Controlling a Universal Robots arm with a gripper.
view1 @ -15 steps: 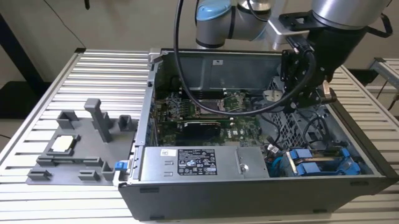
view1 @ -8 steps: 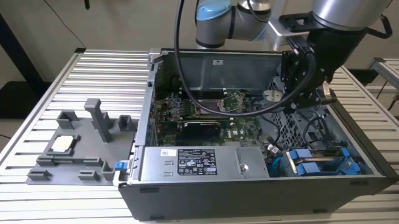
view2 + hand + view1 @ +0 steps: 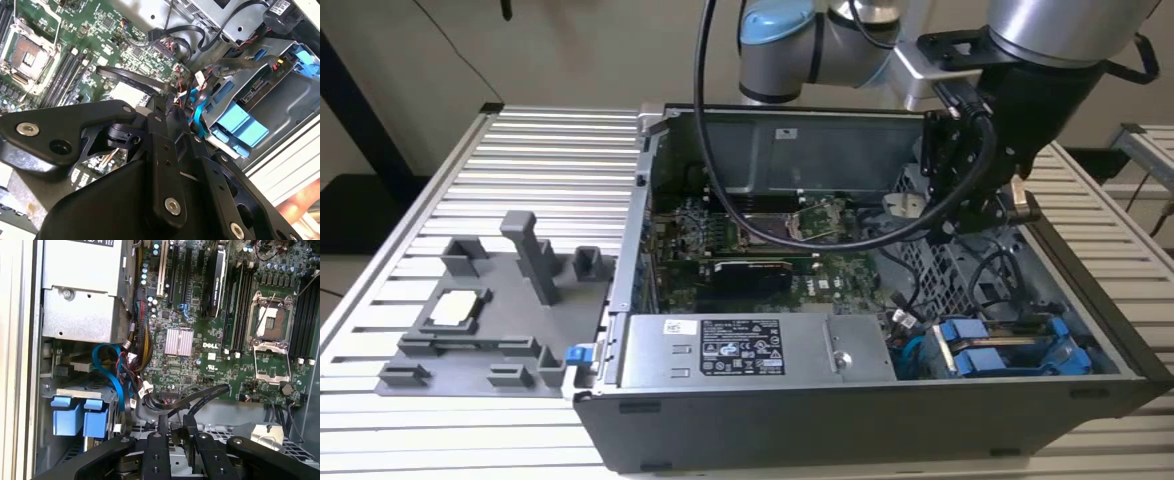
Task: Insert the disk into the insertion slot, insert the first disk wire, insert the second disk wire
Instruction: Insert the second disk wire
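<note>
I see the disk seated in the insertion slot; my gripper hovers above the cables beside the motherboard, fingers part open near a black wire

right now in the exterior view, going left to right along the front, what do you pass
grey fixture tray → blue clip at the case's corner → silver power-supply box → blue carrier tabs in the drive bay

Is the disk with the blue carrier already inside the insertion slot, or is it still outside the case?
Inside: the disk, with its blue carrier tabs, sits in the insertion slot within the case, beside the power-supply box.
</note>
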